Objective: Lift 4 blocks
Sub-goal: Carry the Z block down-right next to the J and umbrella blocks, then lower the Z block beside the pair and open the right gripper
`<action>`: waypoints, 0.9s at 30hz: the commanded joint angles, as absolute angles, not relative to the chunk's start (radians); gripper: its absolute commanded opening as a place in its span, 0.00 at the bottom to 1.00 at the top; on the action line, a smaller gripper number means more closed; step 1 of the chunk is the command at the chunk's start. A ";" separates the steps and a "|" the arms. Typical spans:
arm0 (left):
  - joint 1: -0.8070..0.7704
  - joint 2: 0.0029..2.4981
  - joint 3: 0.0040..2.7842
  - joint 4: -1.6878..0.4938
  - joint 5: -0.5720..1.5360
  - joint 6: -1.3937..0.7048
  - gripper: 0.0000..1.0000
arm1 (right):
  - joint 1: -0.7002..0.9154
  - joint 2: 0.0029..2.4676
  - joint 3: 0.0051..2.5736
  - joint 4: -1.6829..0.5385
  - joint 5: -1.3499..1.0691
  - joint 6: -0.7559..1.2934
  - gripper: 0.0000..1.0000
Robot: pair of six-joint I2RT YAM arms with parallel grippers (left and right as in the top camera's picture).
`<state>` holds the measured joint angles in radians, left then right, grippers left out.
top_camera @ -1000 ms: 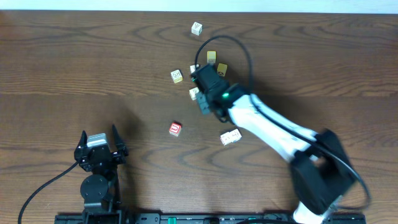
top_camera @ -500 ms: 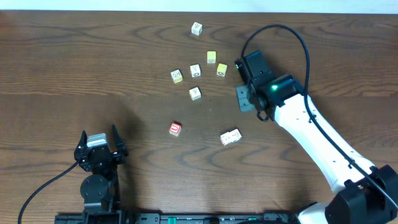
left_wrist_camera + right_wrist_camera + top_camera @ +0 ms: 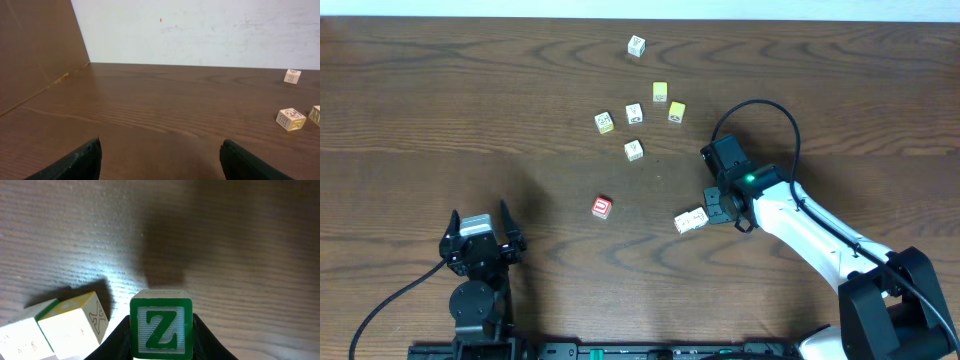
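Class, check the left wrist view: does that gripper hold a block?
No: the left gripper is open, only tabletop showing between its fingers.

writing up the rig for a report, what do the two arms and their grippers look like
Right arm: white links, black joints, a small green light and a black looping cable. Right gripper: black, two fingers. Left arm: black, with a thin trailing cable. Left gripper: black fingers with a grey camera housing behind them.
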<state>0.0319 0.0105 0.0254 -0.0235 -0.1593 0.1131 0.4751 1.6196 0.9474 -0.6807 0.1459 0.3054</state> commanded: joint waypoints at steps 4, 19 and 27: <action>0.036 0.006 0.004 -0.059 -0.165 0.127 0.76 | 0.473 1.621 0.945 -0.672 0.062 0.326 0.02; 0.036 0.006 0.004 -0.059 -0.165 0.127 0.76 | 0.554 1.621 0.944 -0.699 0.029 0.382 0.02; 0.036 0.006 0.004 -0.059 -0.165 0.127 0.76 | 0.567 1.621 0.944 -0.706 0.035 0.408 0.03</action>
<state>0.0319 0.0105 0.0254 -0.0235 -0.1593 0.1131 0.5613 1.6196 0.9470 -0.7021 0.0322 0.3786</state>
